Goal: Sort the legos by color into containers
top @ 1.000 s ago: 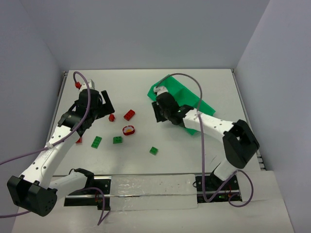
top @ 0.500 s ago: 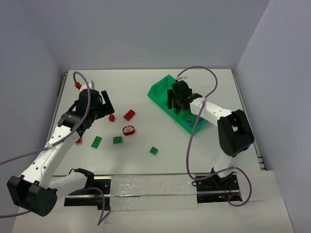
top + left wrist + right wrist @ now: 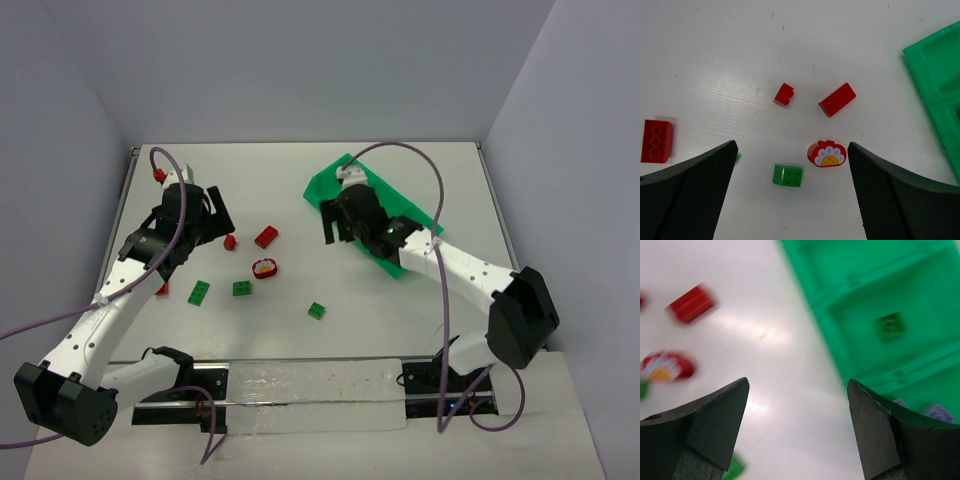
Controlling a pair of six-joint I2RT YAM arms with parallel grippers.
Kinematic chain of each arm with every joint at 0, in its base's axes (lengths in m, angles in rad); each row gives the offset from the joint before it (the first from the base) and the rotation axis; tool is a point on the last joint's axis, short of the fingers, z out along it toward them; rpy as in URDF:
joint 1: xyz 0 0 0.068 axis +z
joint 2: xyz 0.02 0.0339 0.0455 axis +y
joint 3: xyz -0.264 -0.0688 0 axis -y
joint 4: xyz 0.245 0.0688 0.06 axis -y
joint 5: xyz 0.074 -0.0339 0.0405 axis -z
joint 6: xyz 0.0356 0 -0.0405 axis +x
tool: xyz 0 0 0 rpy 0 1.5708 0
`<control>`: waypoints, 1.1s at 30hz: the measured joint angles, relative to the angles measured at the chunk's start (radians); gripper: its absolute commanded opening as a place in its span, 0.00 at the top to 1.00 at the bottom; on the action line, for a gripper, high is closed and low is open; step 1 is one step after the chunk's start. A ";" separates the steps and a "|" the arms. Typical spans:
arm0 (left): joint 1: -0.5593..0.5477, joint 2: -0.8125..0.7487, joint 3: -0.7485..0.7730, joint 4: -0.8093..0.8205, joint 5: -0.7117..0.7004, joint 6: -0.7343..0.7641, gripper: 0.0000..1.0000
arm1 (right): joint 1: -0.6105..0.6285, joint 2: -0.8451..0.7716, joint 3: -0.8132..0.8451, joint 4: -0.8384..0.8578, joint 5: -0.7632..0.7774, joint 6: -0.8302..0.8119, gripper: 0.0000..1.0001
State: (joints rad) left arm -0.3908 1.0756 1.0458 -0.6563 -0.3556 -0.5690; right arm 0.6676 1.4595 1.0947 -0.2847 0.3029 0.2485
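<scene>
Both tools empty, jaws spread; sort part done.
Top: my right tool (image 3: 335, 222) hangs at the green tray (image 3: 408, 208) edge. Left wrist: left tool (image 3: 790, 147) poised over round red piece (image 3: 827, 154) on the tabletop. Right wrist: green brick (image 3: 888, 324) and purple brick (image 3: 938, 412) lie in separate compartments, split by colour.

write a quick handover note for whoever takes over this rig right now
Left gripper: jaws open, empty, above the table. Right gripper: jaws open, empty, at the edge of the tray.
Done: one green brick in its middle compartment, purple bricks in the end one.
Left to do: red bricks and three loose green bricks on the table.
</scene>
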 measured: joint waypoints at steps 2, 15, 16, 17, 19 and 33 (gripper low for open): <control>0.000 0.000 0.000 0.000 -0.003 0.000 0.01 | 0.095 -0.043 -0.039 0.005 -0.025 -0.004 0.11; 0.000 0.005 0.000 0.000 -0.004 -0.001 0.01 | 0.434 0.137 -0.172 -0.037 -0.135 -0.006 0.19; 0.000 0.005 0.000 0.000 -0.004 -0.001 0.01 | 0.434 0.146 -0.172 -0.035 -0.133 -0.004 0.22; 0.000 0.005 0.000 0.000 -0.004 -0.001 0.01 | 0.434 0.153 -0.173 -0.031 -0.131 -0.004 0.26; 0.000 0.004 0.000 0.000 -0.005 -0.001 0.01 | 0.434 0.161 -0.175 -0.023 -0.128 -0.001 0.29; 0.000 -0.002 0.000 0.000 -0.005 -0.003 0.01 | 0.432 0.199 -0.199 0.012 -0.117 0.016 0.54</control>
State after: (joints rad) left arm -0.3912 1.0740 1.0458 -0.6559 -0.3603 -0.5715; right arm 1.0998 1.6581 0.8960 -0.2730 0.1855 0.2644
